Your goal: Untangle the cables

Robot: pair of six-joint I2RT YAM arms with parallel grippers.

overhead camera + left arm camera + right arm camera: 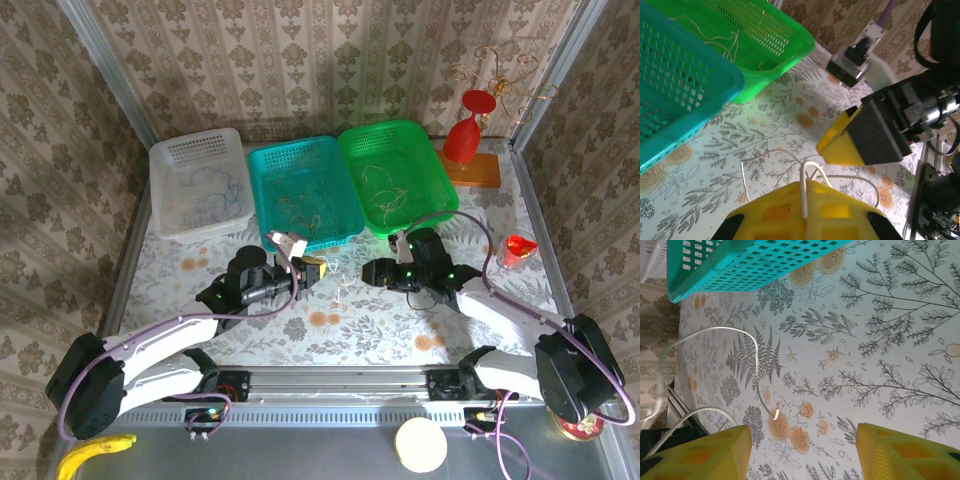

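A pale cream cable (804, 197) is pinched between the yellow fingers of my left gripper (807, 189), which is shut on it. Its loops (771, 154) hang above the flowered table. In the top view the left gripper (312, 268) sits in front of the teal basket, with the cable (340, 291) hanging beside it. My right gripper (802, 442) stands open over the table with nothing between its fingers. The cable's free end (774, 413) lies just ahead of its left finger. From above, the right gripper (372, 272) faces the left one. More thin cables lie in the baskets (300, 207).
A white basket (165, 160), a teal basket (262, 190) and a green basket (440, 170) stand in a row at the back. A red goblet (470, 130) on an orange board and a small red cup (518, 248) stand at the right.
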